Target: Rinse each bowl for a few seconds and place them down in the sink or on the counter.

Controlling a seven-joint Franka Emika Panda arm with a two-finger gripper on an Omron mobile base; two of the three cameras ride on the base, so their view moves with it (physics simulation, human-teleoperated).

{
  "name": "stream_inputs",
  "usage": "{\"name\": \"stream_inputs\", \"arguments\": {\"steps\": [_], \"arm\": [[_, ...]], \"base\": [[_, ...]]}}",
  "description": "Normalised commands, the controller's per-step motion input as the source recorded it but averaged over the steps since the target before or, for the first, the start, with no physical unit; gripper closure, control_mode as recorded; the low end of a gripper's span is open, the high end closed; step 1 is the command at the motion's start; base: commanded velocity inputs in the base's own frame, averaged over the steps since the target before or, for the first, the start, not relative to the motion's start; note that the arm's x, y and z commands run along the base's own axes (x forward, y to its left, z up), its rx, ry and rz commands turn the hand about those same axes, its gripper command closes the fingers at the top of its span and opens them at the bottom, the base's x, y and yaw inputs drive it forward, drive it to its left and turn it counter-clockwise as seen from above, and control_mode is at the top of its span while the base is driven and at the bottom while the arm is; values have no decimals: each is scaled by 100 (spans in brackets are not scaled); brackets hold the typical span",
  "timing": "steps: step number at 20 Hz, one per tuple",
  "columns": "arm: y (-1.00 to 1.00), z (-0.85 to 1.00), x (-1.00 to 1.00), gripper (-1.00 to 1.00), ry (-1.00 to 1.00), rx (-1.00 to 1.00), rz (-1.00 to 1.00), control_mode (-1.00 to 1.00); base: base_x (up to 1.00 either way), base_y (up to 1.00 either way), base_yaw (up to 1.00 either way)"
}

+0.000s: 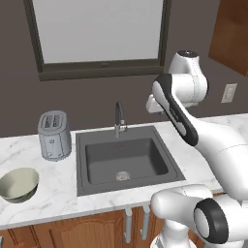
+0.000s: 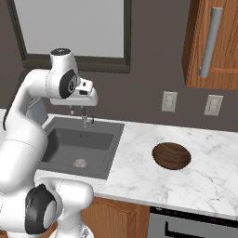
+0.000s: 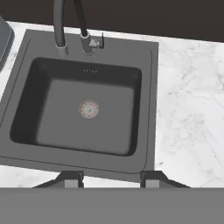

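Note:
A pale cream-green bowl [image 1: 18, 185] sits upright on the white marble counter [image 1: 58, 181] left of the sink [image 1: 82, 164]. Right of the sink, a dark brown wood-like bowl [image 2: 171, 155] rests on the counter [image 2: 135, 153]. The dark grey sink [image 3: 148, 100] holds nothing but its round metal drain [image 3: 89, 109]. My gripper [image 3: 111, 180] hangs high above the basin's front edge, open, with nothing between its fingers. In the right base view the hand [image 2: 86, 95] hovers over the faucet end of the sink [image 2: 51, 160].
A slim dark arched faucet [image 1: 118, 116] stands at the sink's back rim. A silver toaster [image 1: 54, 135] stands on the counter behind the cream-green bowl. Wall outlets [image 2: 168, 101] and an upper wooden cabinet [image 2: 214, 42] are at the right.

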Motion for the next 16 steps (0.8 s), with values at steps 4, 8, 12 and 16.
{"name": "stream_inputs", "arguments": {"steps": [4, 8, 12, 16], "arm": [[1, 0, -2, -100, -2, 0, 0, -100], [8, 0, -13, -100, -4, 0, 0, -100], [8, 0, -16, -100, -3, 0, 0, -100], [4, 0, -20, -100, -2, 0, 0, -100]], "base": [[0, 0, 0], [0, 0, 0], [0, 0, 0], [0, 0, 0]]}}
